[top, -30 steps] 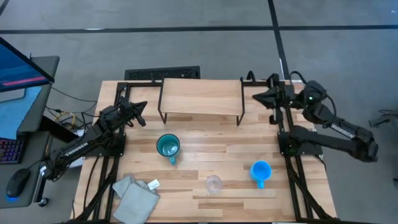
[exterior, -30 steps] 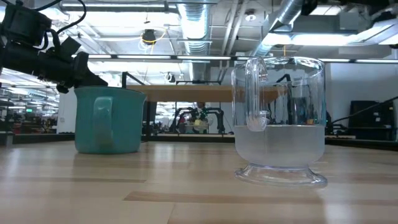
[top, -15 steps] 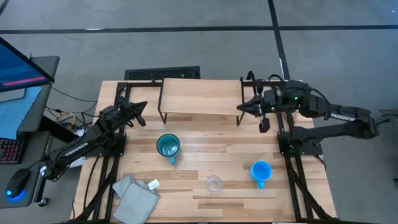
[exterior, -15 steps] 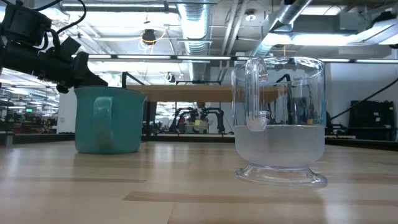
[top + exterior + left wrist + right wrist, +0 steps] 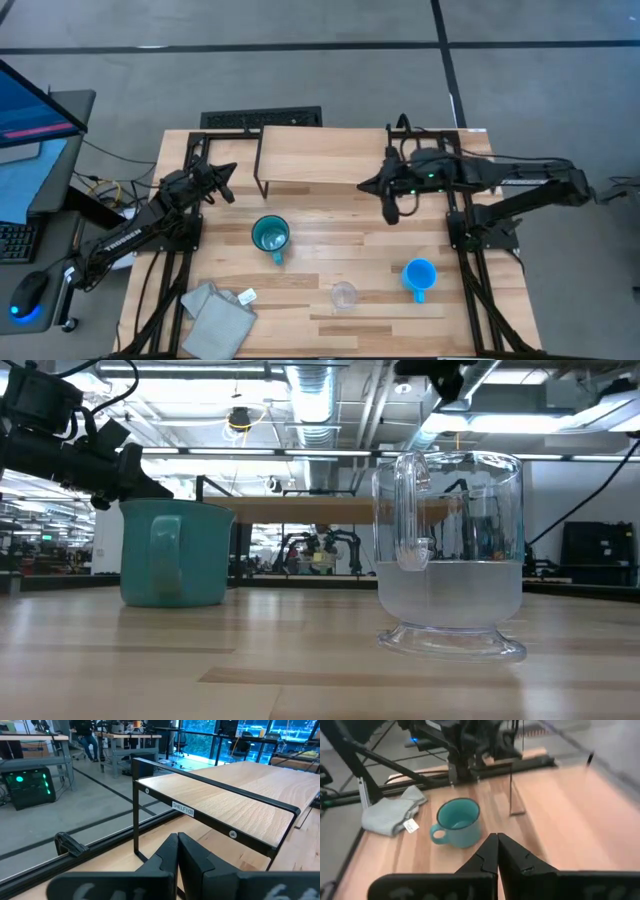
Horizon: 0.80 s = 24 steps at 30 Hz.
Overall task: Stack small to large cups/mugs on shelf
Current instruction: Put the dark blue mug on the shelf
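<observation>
Right gripper [image 5: 366, 187], fingers pressed together and empty, above the table just right of centre in the high view, beside the shelf [image 5: 323, 155]. Teal mug [image 5: 270, 236] left of centre, blue mug [image 5: 419, 275] lower right, clear cup [image 5: 343, 296] bottom centre, all off the shelf. Best next: fingers spread before descent. Left gripper [image 5: 227, 171] parked upper left, likewise closed.

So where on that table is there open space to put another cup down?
The shelf top is bare. Open wood also lies between the teal mug and the blue mug. It is tighter along the near edge, where the grey cloth and the clear cup sit, and beside the shelf's right end, under the right gripper.
</observation>
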Motion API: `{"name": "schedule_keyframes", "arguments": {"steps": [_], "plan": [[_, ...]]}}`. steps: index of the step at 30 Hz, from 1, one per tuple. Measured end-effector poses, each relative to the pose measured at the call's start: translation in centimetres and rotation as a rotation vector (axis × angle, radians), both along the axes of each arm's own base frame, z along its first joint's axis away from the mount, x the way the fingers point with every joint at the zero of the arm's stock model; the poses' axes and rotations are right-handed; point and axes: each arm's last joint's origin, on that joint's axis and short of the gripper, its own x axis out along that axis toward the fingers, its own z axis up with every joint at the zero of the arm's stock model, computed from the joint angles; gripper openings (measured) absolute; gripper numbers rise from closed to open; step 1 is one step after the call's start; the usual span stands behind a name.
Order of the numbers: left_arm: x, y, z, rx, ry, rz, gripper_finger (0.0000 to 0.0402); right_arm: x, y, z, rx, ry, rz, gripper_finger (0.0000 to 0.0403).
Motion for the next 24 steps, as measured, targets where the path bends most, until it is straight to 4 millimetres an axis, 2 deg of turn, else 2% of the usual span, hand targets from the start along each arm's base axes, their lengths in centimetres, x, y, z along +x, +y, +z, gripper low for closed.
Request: {"name": "schedule_keyframes", "arguments": {"steps": [6,11,17,24], "plan": [[0.0,0.0,0.0,0.0,0.0,-0.001,0.0,2.4,0.0,-1.7,0.139,0.029,-0.061,0.0028],[0.0,0.0,0.0,0.0,0.0,-0.001,0.0,3.4,-0.3,-2.2,-0.049,0.023,0.017,0.003],[0.0,0.0,0.0,0.0,0.0,-0.002,0.0,3.2,-0.4,-2.0,-0.063,0.016,0.02,0.0032],[0.0,0.0,0.0,0.0,0.0,-0.002,0.0,2.2,-0.5,-0.8,-0.113,-0.034,0.033,0.0046]]}}
